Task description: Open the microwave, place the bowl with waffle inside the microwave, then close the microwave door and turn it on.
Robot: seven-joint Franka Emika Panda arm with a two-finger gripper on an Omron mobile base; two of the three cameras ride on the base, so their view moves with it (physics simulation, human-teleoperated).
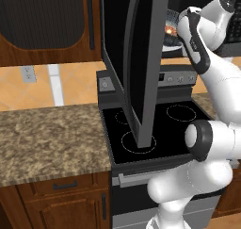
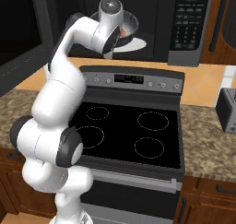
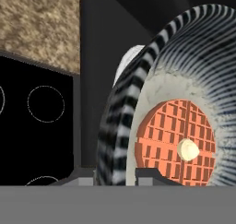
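A kitchen with speckled stone counter (image 1: 47,138) and black four-ring stove (image 2: 124,131) lies below the microwave (image 2: 184,20), whose door (image 1: 136,58) stands swung wide open. The gripper (image 3: 123,174), jaws partly closed on the bowl's rim, holds the striped bowl (image 3: 184,80) with its orange waffle (image 3: 175,140) at the microwave's opening, above the white turntable plate (image 2: 136,44).

The microwave door (image 1: 134,58) is glossy black glass in a matt grey frame. The bowl (image 3: 184,71) looks striped and glazed (waffle (image 3: 175,142) gridded, matt); the counter (image 1: 47,138) is speckled stone.
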